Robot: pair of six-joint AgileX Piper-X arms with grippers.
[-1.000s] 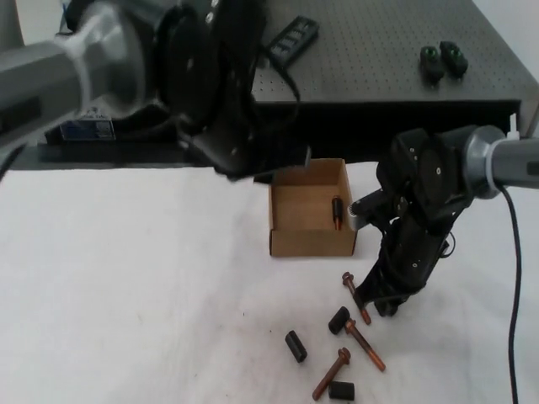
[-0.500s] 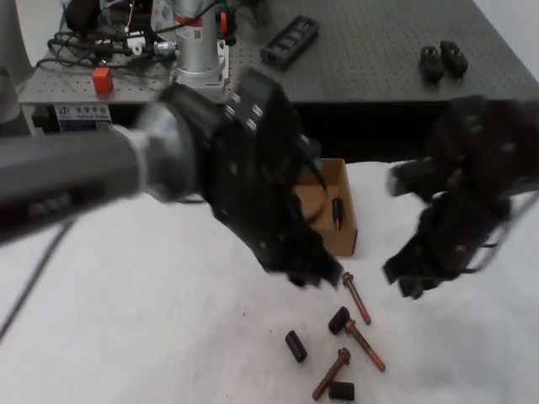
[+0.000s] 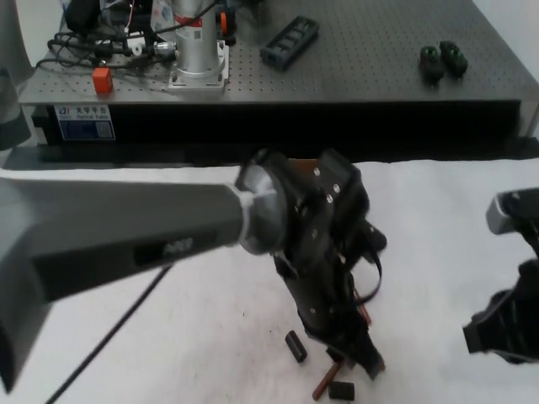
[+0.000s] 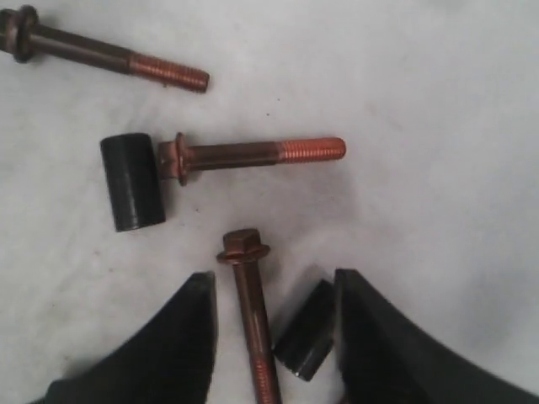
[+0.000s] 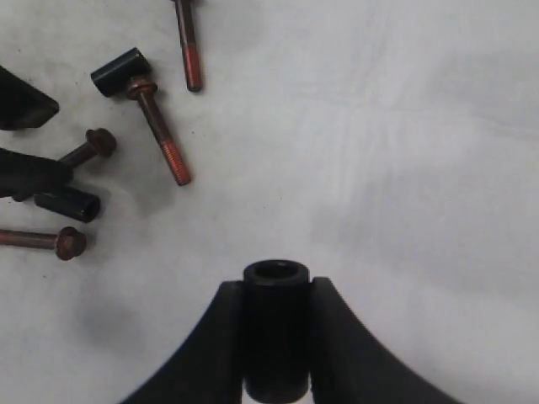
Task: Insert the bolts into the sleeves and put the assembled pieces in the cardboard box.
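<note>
My left gripper (image 4: 274, 278) is open, low over the white cloth, with a copper bolt (image 4: 253, 324) and a black sleeve (image 4: 305, 341) lying between its fingers. Beyond them lie another sleeve (image 4: 133, 181) against a bolt's head (image 4: 253, 156), and a third bolt (image 4: 109, 57). In the high view the left gripper (image 3: 354, 349) hangs over this cluster, with loose sleeves (image 3: 295, 346) (image 3: 341, 390) beside it. My right gripper (image 5: 276, 286) is shut on a black sleeve (image 5: 276, 332), held off to the right (image 3: 505, 332). The left arm hides the cardboard box.
A white cloth (image 3: 202, 353) covers the work area, with open room at the left and right of the bolts. Behind it stands a perforated metal bench (image 3: 379, 59) holding a black tray (image 3: 290, 38), cables and small fixtures.
The left arm has swung from above the box down and forward onto the bolt cluster. The right arm has pulled away from the bolts toward the right edge.
</note>
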